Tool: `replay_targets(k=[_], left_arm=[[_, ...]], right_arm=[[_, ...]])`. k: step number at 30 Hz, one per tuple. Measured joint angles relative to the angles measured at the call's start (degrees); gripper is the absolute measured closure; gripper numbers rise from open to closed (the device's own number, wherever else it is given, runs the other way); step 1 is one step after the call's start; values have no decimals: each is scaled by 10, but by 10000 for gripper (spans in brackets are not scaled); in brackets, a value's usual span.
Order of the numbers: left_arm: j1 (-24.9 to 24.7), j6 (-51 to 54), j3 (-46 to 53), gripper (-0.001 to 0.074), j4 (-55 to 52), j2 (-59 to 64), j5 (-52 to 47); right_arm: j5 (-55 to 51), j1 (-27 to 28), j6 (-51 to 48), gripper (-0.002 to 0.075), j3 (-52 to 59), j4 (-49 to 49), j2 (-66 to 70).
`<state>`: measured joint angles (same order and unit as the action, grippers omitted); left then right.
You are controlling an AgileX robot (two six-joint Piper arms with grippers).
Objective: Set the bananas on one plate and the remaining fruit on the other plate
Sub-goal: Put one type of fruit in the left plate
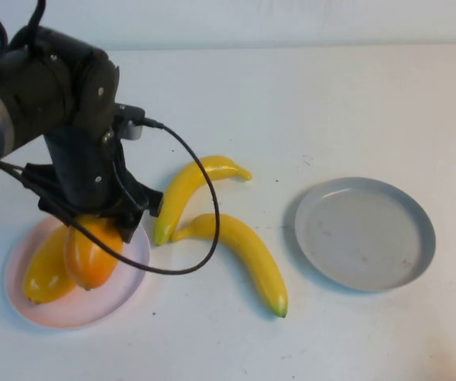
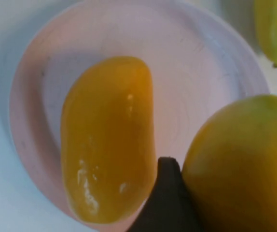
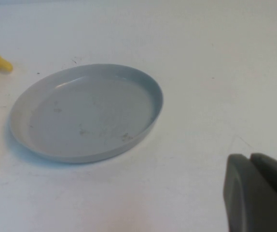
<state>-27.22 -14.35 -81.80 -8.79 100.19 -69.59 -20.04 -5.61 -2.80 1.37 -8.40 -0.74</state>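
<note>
1. While the left gripper (image 1: 94,230) hangs over the pink plate (image 1: 21,298) clamped on the second mango (image 1: 93,252), the first mango (image 1: 47,270) already lies on that plate, touching or nearly touching the held one; letting go here could drop it against its neighbour and knock one of them toward the rim.
2. The left wrist view shows the resting mango left of the middle of the pink plate, so the free space is the strip on the side toward the bananas. A rounded, glossy fruit set on that sloping edge could roll off onto the table.
3. The nearer banana (image 1: 182,189) lies just beside the pink plate, with the other banana (image 1: 246,254) a little further out from it. If the arm swings that way as it lifts, its cable or fingers could sweep the bananas and make later picks harder.
4. The grey plate (image 1: 415,266) sits empty, well apart from the pink plate, beyond both bananas, so each banana faces a long carry and may slip from a weak grasp.
5. The right gripper (image 3: 254,193) waits near the grey plate; its jaws are shut.
</note>
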Motion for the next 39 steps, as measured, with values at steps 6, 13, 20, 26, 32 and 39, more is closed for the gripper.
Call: replay_targets(k=[6,13,20,26,32,39], left_arm=[[8,-4,65,252,-6,0,62],[11,1,77,247,-12,22,75],[15,2,77,134,-12,29,86],[12,3,78,113,-15,17,88],[-22,3,78,160,-18,-66,88],[-34,-2,165,608,-18,-199,150]], right_arm=[[0,0,0,741,0,0,0],[0,0,0,741,0,0,0],[0,0,0,741,0,0,0],[0,0,0,742,0,0,0],[0,0,0,741,0,0,0],[0,0,0,741,0,0,0]])
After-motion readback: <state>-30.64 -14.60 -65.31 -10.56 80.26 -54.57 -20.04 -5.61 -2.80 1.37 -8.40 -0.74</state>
